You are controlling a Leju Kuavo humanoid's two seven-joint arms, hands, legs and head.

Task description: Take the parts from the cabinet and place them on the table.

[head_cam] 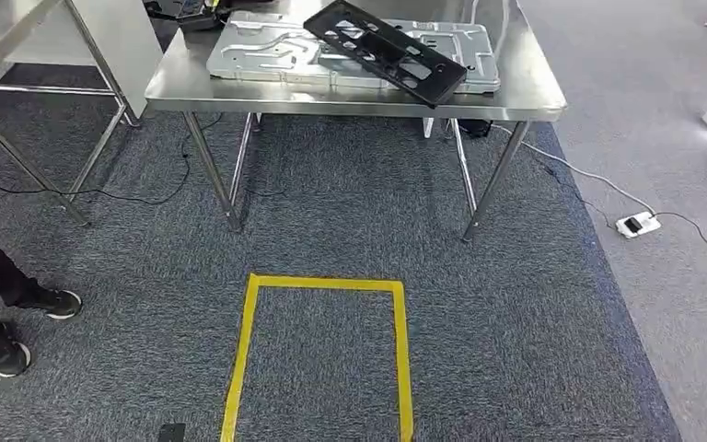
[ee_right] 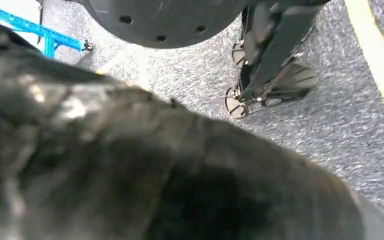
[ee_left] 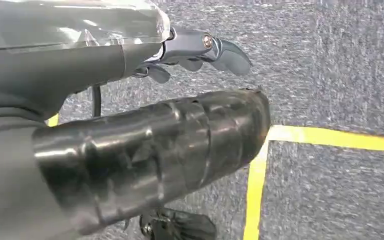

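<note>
No readable text, label, brand, number or sign appears on anything here.

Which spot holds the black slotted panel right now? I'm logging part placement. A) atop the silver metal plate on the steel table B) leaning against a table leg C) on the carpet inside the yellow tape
A: the black slotted panel lies across the silver metal plate on the steel table.

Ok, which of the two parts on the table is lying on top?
The black perforated panel: it lies slantwise across the flat silver sheet-metal plate, which rests directly on the steel table.
</note>
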